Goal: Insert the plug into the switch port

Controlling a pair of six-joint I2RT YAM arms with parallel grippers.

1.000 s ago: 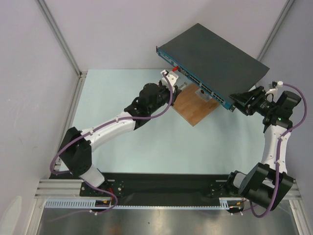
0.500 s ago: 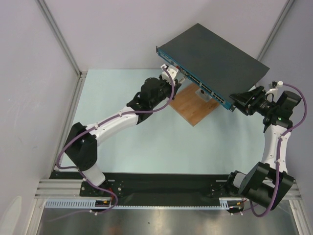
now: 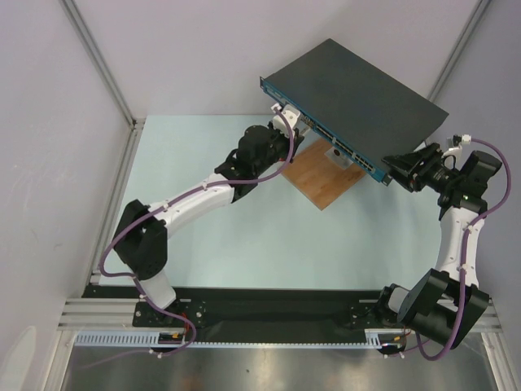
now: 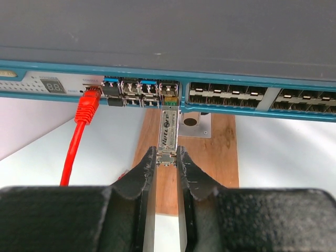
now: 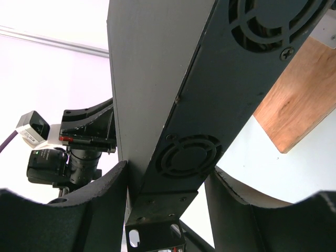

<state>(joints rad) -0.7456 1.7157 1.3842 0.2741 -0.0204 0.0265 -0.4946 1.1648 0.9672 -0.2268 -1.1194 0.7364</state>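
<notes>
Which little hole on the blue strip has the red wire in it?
The leftmost hole on the switch, right beside the small number display. The red wire ends there; the silver plug in the left gripper meets a hole further right.

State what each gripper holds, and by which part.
The left gripper pinches the silver plug by its rear end. The right gripper clamps the switch across its vented side edge.

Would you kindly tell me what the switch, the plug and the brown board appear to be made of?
The switch looks like sheet metal in matte dark grey paint: flat panels, punched fan grilles, a screw head. The plug seems bare shiny metal, reflective, with a printed label. The board looks like wood, brown with visible grain, finish unclear.
</notes>
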